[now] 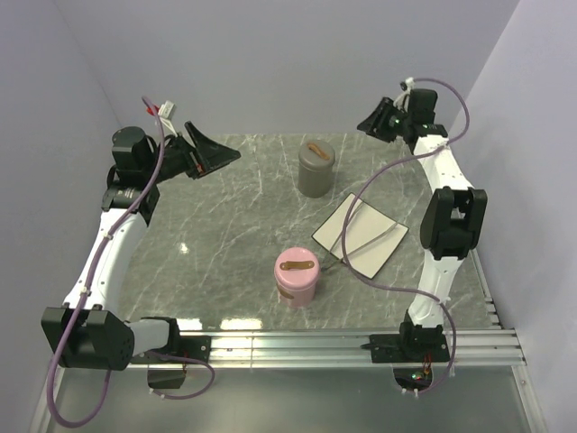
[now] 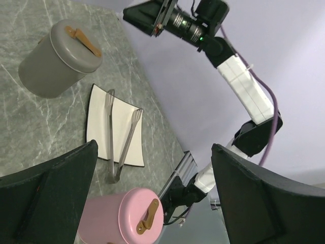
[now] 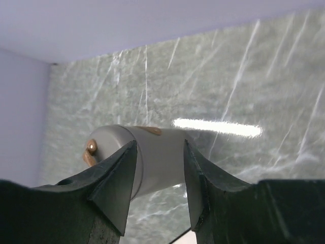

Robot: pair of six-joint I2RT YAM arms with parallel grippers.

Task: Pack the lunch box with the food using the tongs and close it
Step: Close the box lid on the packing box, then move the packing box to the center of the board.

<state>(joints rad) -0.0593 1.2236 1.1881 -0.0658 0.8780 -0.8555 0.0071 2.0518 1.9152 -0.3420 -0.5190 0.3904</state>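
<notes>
A: Tongs [image 2: 109, 132], left wrist view: lay untouched on the white plate [image 2: 99, 114], between the grey pot [image 2: 58, 58] and the pink pot [image 2: 134, 216], both lidded. Left hand [image 2: 155, 147] spread wide, empty.
B: Top view?
A: Both hands hung high above the worktop [image 1: 234, 234], well apart from the tongs. No food seen.
B: Right wrist view?
A: Right hand [image 3: 160, 145] had its fingers parted, nothing between them; grey pot beyond. Judged: nothing packed; pick-up, packing and closing all remained.
</notes>
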